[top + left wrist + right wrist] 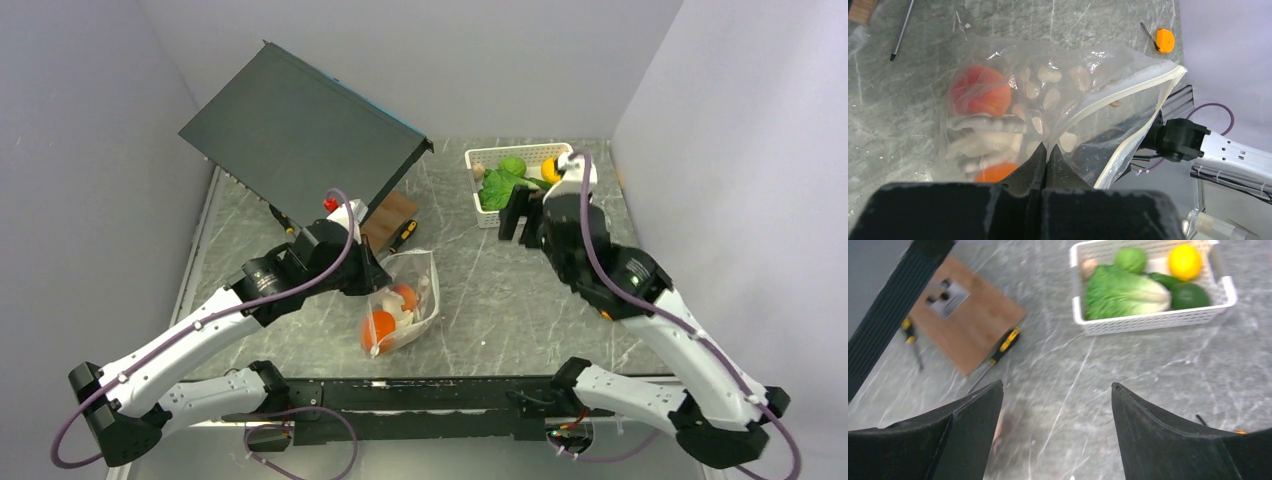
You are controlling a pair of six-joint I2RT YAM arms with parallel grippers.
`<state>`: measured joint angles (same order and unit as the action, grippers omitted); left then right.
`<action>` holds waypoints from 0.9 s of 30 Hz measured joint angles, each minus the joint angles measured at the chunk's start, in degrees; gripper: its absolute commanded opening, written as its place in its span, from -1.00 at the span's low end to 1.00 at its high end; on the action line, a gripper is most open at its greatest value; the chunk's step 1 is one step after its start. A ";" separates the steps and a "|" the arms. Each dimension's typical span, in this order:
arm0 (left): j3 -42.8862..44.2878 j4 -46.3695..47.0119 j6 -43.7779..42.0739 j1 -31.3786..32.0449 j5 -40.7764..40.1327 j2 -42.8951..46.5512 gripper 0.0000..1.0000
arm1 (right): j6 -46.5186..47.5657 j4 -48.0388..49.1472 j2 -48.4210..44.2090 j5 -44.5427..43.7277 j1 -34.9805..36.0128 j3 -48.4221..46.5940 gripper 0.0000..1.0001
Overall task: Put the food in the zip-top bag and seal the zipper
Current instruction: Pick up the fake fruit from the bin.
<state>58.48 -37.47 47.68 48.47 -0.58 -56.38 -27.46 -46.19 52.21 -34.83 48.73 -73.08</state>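
The clear dotted zip-top bag (pixel 405 300) lies at the table's middle front with a peach (pixel 980 90), an orange (pixel 995 172) and a pale beige piece (pixel 983 132) inside. My left gripper (pixel 1048 149) is shut on the bag's edge and holds its mouth open; the whitish zipper strip (pixel 1128 92) runs along that mouth. My right gripper (pixel 1057 386) is open and empty above bare table, near the white basket (pixel 1153 320). The basket holds a green lettuce (pixel 1123 290), a round green piece (pixel 1130 259), a yellow fruit (pixel 1184 261) and a dark green piece (pixel 1190 296).
A dark tilted panel (pixel 300 130) stands at the back left. A wooden board (pixel 965 322) and yellow-handled screwdrivers (pixel 1000 352) lie under its edge. A small orange thing (pixel 1164 40) lies on the table. The grey walls close in on both sides.
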 measured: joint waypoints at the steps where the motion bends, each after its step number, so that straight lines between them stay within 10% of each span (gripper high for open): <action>1: -0.11 0.37 -0.46 0.00 0.39 0.13 -1.00 | 0.28 0.85 2.01 0.90 -4.13 -0.98 0.61; 16: -2.64 5.33 -5.70 0.11 6.05 -0.26 -1.00 | 1.51 12.59 37.66 15.06 -39.28 -10.60 0.63; 27: -5.42 8.13 -7.34 0.26 6.21 0.61 -1.00 | 8.13 15.67 68.46 15.69 -46.58 -35.10 0.76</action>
<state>53.06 -29.34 40.34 48.73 5.63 -55.77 -19.33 -30.52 120.66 -19.14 2.15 -108.18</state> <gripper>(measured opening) 0.013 0.871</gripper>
